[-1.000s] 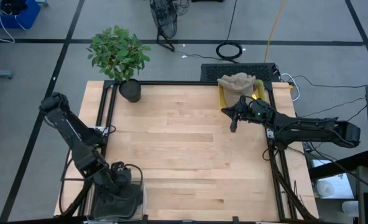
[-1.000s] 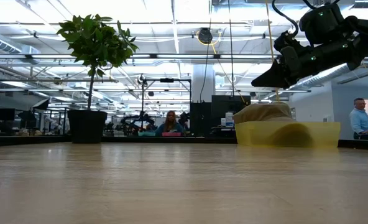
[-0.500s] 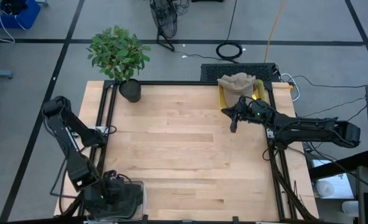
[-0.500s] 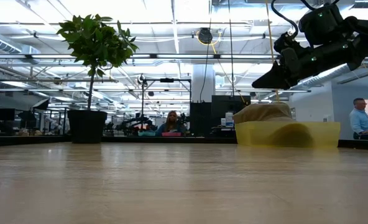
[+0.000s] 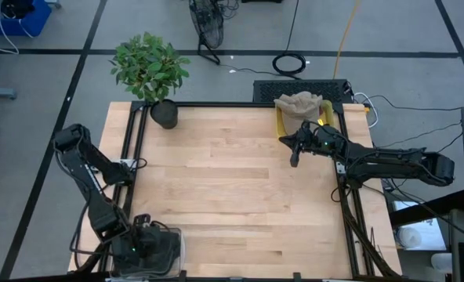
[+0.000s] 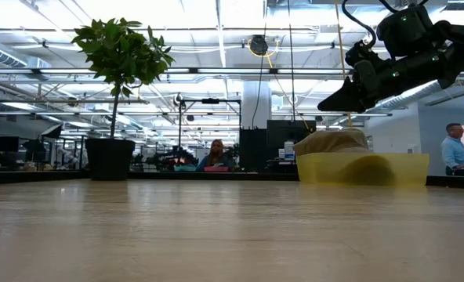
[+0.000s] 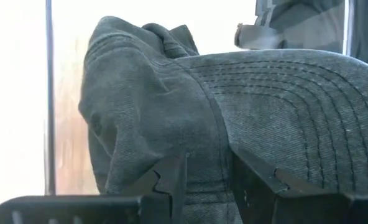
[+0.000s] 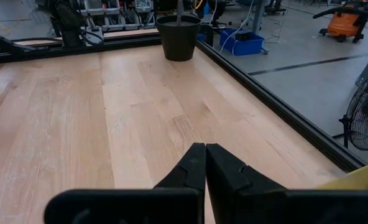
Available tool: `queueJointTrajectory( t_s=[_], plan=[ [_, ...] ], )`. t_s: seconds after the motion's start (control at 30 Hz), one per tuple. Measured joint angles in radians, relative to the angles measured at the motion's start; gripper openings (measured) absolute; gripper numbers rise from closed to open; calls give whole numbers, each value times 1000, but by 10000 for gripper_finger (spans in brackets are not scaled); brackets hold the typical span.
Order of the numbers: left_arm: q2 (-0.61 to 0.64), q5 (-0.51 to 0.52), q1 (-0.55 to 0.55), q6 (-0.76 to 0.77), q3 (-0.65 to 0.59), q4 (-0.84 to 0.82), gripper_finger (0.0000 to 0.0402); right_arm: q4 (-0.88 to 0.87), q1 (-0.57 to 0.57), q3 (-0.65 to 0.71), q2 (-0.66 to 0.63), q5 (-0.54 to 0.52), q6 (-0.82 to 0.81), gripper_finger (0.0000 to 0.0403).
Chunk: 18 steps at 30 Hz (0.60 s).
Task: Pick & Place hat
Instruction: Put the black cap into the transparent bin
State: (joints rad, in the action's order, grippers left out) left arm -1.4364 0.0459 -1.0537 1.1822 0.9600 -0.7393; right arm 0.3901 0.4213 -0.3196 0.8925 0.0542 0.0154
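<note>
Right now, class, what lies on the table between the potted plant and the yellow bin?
Nothing: in the high view the wooden table is bare between the potted plant and the yellow bin.

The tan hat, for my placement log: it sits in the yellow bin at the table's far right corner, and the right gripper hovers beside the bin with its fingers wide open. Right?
Not quite: the right gripper is shut, fingers pressed together in the right wrist view. The tan hat does sit in the yellow bin at the far right corner, with the gripper hovering beside it.
</note>
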Motion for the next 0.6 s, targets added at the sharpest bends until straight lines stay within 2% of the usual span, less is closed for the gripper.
queueJointTrajectory(
  t_s=[0.2, 0.3, 0.47, 0.6],
  plan=[
    [0, -4, 8, 15, -28, 4, 120, 0, 0, 0, 0, 0, 7, 0],
    [8, -8, 16, -26, -30, 6, 120, 0, 0, 0, 0, 0, 8, 0],
    [46, -14, 32, -55, -36, 46, 120, 2, 0, 0, 0, 0, 8, 0],
    [100, -42, 53, -20, -37, 47, 120, 2, 0, 0, 0, 0, 8, 0]
  ],
)
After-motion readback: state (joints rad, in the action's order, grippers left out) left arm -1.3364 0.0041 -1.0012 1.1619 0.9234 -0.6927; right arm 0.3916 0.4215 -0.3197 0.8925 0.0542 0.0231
